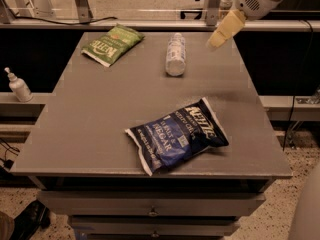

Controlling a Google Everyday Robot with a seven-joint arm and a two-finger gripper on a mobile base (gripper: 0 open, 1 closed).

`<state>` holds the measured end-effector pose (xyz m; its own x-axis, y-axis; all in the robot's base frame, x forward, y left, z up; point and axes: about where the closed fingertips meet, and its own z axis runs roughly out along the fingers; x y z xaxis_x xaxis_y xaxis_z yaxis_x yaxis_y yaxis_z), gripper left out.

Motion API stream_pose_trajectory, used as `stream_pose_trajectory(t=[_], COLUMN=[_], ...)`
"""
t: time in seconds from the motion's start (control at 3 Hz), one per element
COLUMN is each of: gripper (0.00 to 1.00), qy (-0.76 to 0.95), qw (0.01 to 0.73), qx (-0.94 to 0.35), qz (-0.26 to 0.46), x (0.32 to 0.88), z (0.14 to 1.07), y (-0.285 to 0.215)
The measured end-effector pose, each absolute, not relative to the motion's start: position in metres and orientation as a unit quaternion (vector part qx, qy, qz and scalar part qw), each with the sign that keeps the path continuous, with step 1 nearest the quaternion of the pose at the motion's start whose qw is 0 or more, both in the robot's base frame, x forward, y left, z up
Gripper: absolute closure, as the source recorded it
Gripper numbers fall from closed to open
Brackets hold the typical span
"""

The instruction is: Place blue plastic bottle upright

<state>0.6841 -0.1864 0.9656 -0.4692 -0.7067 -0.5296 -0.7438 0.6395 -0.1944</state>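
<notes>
Found the end effector (218, 38) poised above the far right edge of the tabletop (95, 119), wide or narrow impossible to tell, apart from the blue plastic bottle (175, 55) lying on its side nearby, a green chip bag (112, 44) beyond it at the far left, a blue chip bag (177, 135) near the front.

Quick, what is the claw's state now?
Claw: over the far right edge of the table, apart from the lying bottle; open or closed cannot be told.
</notes>
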Motion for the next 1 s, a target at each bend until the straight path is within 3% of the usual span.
stream_pose_trajectory(t=[1.0], gripper=[0.00], qy=[0.916], qw=[0.263], qx=[-0.281], qz=[0.112], x=[0.745], z=[0.914], y=[-0.165])
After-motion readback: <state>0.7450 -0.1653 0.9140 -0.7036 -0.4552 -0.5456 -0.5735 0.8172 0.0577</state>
